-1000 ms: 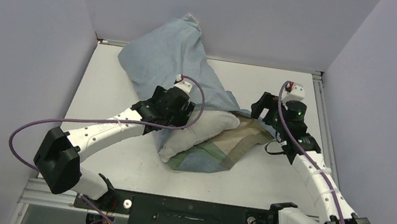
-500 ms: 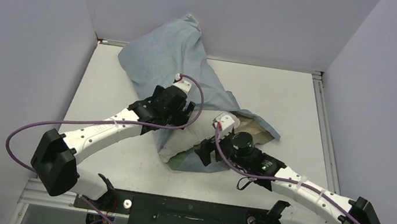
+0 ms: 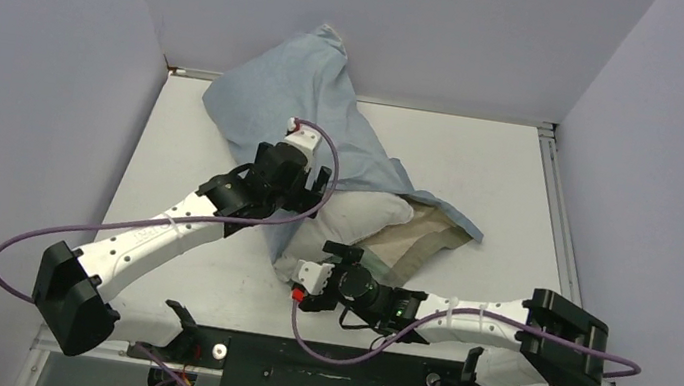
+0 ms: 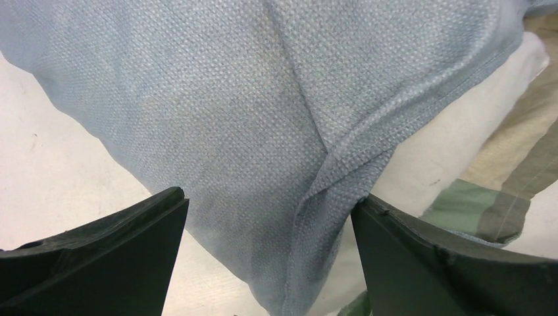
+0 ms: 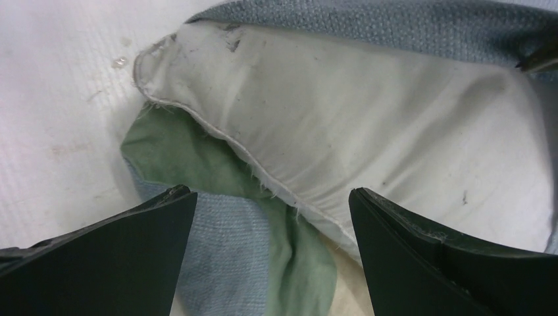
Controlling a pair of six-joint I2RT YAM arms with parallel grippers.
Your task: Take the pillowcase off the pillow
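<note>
The dusty-blue pillowcase (image 3: 296, 96) is bunched at the back against the wall, and its banded tan and green open end (image 3: 417, 239) lies flat to the right. The off-white pillow (image 3: 355, 217) sticks out of it toward the front. My left gripper (image 3: 317, 182) is open, and its jaws straddle the pillowcase's blue hem (image 4: 316, 184) where it meets the pillow (image 4: 447, 131). My right gripper (image 3: 334, 258) is open and low over the pillow's near corner (image 5: 368, 112). Green and blue pillowcase cloth (image 5: 224, 230) lies between its jaws.
The white table (image 3: 493, 164) is walled by grey panels at the left, back and right. A metal rail (image 3: 557, 213) runs along the right edge. The right forearm (image 3: 462, 316) lies across the front, and a purple cable (image 3: 40, 231) loops by the left arm.
My right arm has swung from the back right across to the front and now points at the pillow's near corner. My left gripper has risen slightly.
</note>
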